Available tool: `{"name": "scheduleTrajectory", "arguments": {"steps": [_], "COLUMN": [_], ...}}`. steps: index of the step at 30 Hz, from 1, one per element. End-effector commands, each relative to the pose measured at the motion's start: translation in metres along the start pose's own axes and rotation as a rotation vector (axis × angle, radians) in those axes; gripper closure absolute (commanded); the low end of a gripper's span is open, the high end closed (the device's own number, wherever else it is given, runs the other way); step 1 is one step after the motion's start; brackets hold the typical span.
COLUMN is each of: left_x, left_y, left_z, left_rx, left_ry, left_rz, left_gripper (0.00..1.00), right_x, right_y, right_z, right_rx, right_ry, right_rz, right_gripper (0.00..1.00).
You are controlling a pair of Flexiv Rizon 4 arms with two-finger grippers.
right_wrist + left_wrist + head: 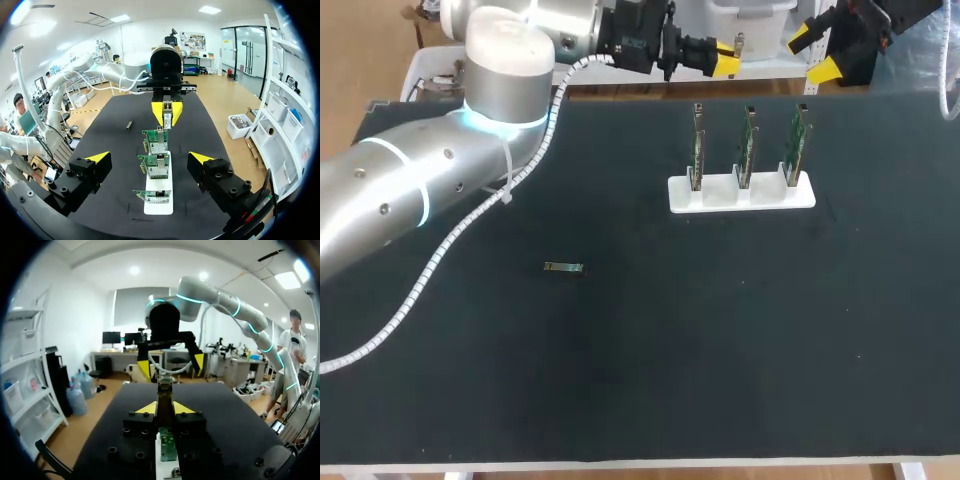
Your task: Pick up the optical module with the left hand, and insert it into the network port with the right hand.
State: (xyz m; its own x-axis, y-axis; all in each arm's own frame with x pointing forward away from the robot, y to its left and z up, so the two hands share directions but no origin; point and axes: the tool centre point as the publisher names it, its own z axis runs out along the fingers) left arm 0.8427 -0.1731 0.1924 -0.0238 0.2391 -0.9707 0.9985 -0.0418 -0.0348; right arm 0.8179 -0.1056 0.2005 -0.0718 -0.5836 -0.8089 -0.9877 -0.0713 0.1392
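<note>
A slim metal optical module (165, 389) stands upright between the yellow tips of my left gripper (165, 407), which is shut on it. That gripper (725, 60) hangs high over the table's far edge. My right gripper (813, 54) faces it from close by, open and empty. From the right wrist, the left gripper (165, 112) and the held module (166, 120) appear ahead of my right gripper (150, 159), beyond the cards. Three green network cards (745, 150) stand upright in a white holder (740, 192) at the back right. A second module (563, 267) lies flat at the table's left middle.
The black table mat (720, 350) stretches bare in front of the holder. My left arm's cable (430, 270) trails over the mat's left part. The loose module (129, 125) lies well off to the side of the card row.
</note>
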Motion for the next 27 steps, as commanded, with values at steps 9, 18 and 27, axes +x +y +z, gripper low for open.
{"name": "scheduleTrajectory", "arguments": {"steps": [9,18,27], "left_x": [0.0,0.002,0.003], "left_y": [-0.007,-0.01,-0.016], "left_z": [0.005,0.007,0.011], "left_rx": [-0.006,-0.017,-0.028], "left_ry": [0.032,0.039,0.046], "left_rz": [-0.042,-0.076,-0.112], "left_gripper": [1.0,1.0,1.0], "right_x": [-0.001,-0.001,-0.001], "right_y": [-0.007,-0.007,-0.007], "right_z": [-0.002,-0.002,-0.002], "right_rx": [-0.082,-0.082,-0.082], "right_ry": [0.0,0.0,0.0], "right_rz": [0.001,0.001,0.001], "right_gripper": [0.0,0.0,0.0]}}
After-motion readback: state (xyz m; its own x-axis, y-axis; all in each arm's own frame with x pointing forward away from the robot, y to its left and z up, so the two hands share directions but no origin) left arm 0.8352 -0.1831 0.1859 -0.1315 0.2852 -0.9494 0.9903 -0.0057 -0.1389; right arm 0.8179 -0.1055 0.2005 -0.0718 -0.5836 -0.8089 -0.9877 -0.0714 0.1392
